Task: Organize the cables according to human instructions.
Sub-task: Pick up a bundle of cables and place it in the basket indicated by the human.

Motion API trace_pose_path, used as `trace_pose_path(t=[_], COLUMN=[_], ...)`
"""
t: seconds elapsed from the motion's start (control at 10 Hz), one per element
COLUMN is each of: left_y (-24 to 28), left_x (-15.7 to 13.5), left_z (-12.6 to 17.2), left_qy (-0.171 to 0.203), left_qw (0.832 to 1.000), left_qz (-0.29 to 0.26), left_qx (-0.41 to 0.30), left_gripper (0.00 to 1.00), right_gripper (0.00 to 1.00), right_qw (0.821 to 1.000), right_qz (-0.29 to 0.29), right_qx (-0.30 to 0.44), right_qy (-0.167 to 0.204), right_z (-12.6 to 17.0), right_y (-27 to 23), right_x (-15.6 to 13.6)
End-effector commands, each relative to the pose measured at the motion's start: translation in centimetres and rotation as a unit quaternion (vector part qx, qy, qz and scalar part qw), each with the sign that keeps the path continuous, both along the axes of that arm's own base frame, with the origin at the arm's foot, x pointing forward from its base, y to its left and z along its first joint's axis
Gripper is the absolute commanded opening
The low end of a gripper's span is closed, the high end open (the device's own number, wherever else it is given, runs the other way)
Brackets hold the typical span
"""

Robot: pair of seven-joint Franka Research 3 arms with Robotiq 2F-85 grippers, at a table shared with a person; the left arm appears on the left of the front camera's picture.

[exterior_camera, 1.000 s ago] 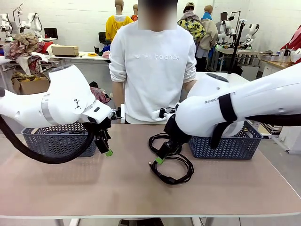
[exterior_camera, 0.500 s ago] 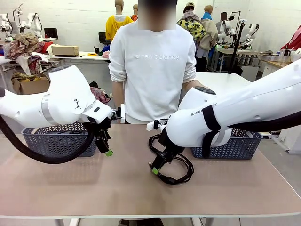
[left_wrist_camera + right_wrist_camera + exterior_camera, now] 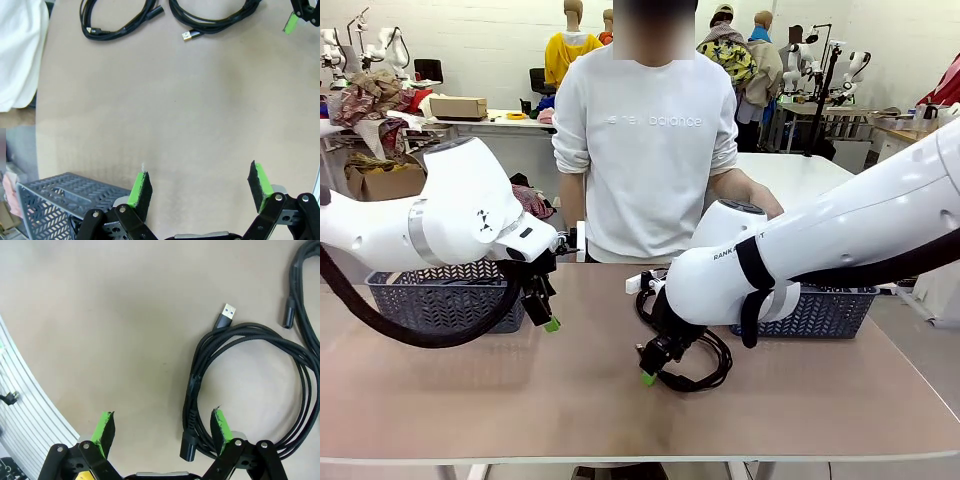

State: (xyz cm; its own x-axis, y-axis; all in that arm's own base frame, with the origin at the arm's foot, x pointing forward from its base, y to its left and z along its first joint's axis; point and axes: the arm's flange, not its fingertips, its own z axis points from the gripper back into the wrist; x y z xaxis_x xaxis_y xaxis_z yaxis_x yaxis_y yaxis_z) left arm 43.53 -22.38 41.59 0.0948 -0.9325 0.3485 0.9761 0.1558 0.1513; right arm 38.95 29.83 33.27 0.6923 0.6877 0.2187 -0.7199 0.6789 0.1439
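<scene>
**Both end effectors wide, cables at mid-tabletop**

The right end effector [image 3: 649, 371] hangs wide and empty just over the near coiled cable [image 3: 192, 395] on the tabletop [image 3: 520, 400]. A second cable [image 3: 289, 315] lies just behind. The left end effector [image 3: 548, 318] is wide too, near the left basket [image 3: 420, 300]. The right arm partly hides the right basket [image 3: 820, 312]. I cannot tell what is in either basket.

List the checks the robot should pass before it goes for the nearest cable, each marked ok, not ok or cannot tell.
1. Right tool open: ok.
2. Nearest cable has strands between its fingers: ok.
3. Left tool open, above bare table: ok.
4. Nearest cable free of second cable: cannot tell.
5. Which basket the person wants, left basket or right basket: cannot tell.
</scene>
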Motion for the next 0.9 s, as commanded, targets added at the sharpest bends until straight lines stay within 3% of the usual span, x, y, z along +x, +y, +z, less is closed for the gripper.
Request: trace_pose_path(t=[0.0, 0.8], left_y=[0.1, 0.1], left_x=[0.0, 0.0], left_z=[0.0, 0.0], left_qy=[0.001, 0.001], left_qw=[1.0, 1.0], left_qz=[0.0, 0.0], left_qx=[0.0, 0.0], left_gripper=[1.0, 1.0], right_gripper=[1.0, 1.0], right_qw=[1.0, 0.998], right_qz=[-0.01, -0.015], right_qx=[-0.022, -0.066], right_qy=[0.001, 0.008], right_z=[-0.1, -1.9], right_y=[1.0, 1.5], right_x=[1.1, 2.8])
